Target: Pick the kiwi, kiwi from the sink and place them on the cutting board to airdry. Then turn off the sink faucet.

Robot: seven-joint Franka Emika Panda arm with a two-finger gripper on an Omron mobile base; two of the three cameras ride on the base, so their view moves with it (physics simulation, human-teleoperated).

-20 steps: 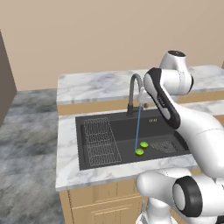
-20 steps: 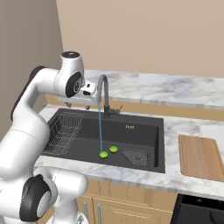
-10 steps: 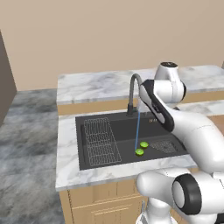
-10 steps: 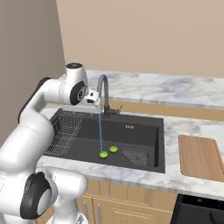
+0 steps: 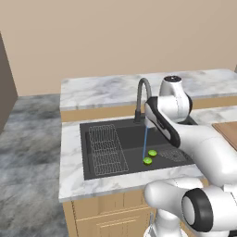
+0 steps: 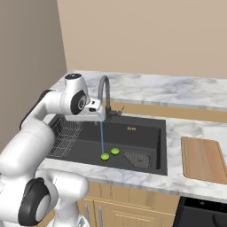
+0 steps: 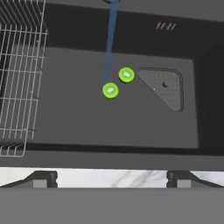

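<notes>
Setting: Kitchen with a tan wall and a grey-veined marble counter (image 6: 146,91); you look over a dark sink (image 5: 129,147) set into it above wooden cabinet fronts.
Sink: your dark rectangular basin holds a wire rack (image 5: 107,148) on its left side and a mesh drain grate (image 7: 165,87) toward its right.
Faucet: the dark gooseneck sink faucet (image 6: 105,94) stands at the back rim, and you can see a thin blue stream of water (image 7: 110,43) falling from its spout to the basin floor.
Kiwis: two lime-green kiwis lie on the basin floor, close together but apart. The first kiwi (image 7: 110,90) sits right where the stream lands; the second kiwi (image 7: 126,75) lies just beside the drain grate, between the stream and the grate.
Cutting board: your brown wooden cutting board (image 6: 204,158) lies flat on the counter to the right of the sink, well apart from the fruit.
Gripper: your gripper (image 7: 111,178) hangs above the front part of the basin, looking down at the kiwis; its fingers (image 7: 43,178) are spread wide with nothing between them.
Arm: your white arm (image 6: 53,104) bends over the left part of the sink, with the hand near the spout.
</notes>
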